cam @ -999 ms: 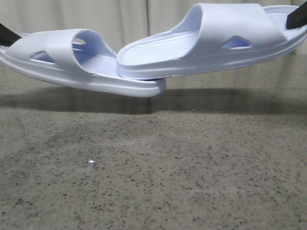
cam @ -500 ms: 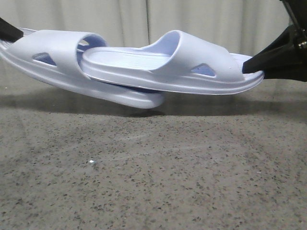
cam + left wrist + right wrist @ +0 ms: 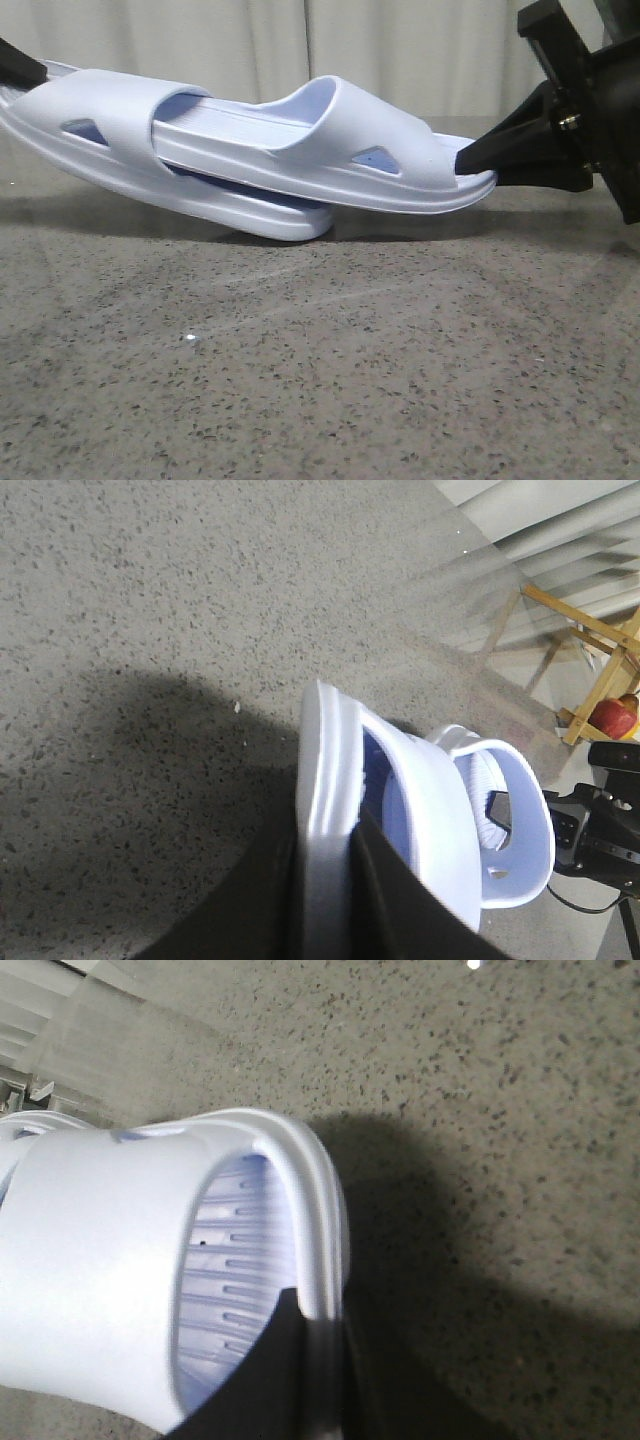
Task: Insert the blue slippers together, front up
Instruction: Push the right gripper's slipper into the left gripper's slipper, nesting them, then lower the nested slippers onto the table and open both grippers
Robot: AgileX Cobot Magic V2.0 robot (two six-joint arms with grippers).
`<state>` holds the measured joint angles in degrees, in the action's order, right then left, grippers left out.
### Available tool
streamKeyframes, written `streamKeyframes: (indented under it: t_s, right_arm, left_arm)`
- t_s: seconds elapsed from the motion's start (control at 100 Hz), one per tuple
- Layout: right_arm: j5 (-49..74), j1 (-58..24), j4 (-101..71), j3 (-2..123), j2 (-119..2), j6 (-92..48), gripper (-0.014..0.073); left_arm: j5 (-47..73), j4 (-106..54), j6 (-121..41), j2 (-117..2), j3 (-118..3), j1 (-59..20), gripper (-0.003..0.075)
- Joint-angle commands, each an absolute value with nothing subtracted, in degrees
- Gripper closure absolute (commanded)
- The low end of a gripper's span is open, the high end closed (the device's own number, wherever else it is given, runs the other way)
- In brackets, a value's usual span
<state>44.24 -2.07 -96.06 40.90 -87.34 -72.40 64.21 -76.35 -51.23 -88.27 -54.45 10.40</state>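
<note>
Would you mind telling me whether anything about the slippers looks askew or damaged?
Nothing looks damaged. Both are held above the table, tilted: the right slipper, in the right claw, is pushed under the strap of the left slipper, in the left claw.

Left gripper (image 3: 330,880) and right gripper (image 3: 310,1360) — jaws clamped, arms reaching inward from opposite sides.

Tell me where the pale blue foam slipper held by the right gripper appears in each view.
Front: pale blue foam slipper, centre, toe under the other slipper's strap.
Left wrist: far end, beyond that strap.
Right wrist: heel rim, pinched.
Shared landmark: speckled table.
</note>
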Motion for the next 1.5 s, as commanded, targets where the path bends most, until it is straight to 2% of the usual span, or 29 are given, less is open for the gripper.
streamKeyframes:
  t_s: [0.0,0.4,0.6,0.67,0.879,1.489]
  right_arm:
    - [49.8,-4.7,-98.6,44.2,-87.1,-74.0,0.07]
    - [49.0,-12.8,-99.1,53.7,-91.1,-74.0,0.07]
    - [48.8,-13.3,-99.0,54.7,-91.8,-74.0,0.07]
    - [49.3,-12.9,-98.6,54.7,-91.8,-74.0,0.0674]
    - [52.2,-9.7,-95.6,54.7,-91.6,-74.0,0.048]
    - [66.4,9.5,-89.2,54.3,-87.1,-72.5,0.0475]
  left_arm:
    - [68.3,-81.0,-51.3,-86.1,-55.9,8.5,0.0705]
    - [67.6,-80.4,-51.3,-86.1,-55.9,7.4,0.0705]
    - [67.8,-79.7,-51.3,-86.1,-55.9,7.4,0.0705]
    - [67.8,-79.7,-51.3,-86.1,-55.9,7.4,0.0705]
    - [67.4,-79.7,-51.7,-86.1,-55.9,7.5,0.0705]
    - [62.9,-82.7,-52.6,-86.1,-55.9,7.5,0.0705]
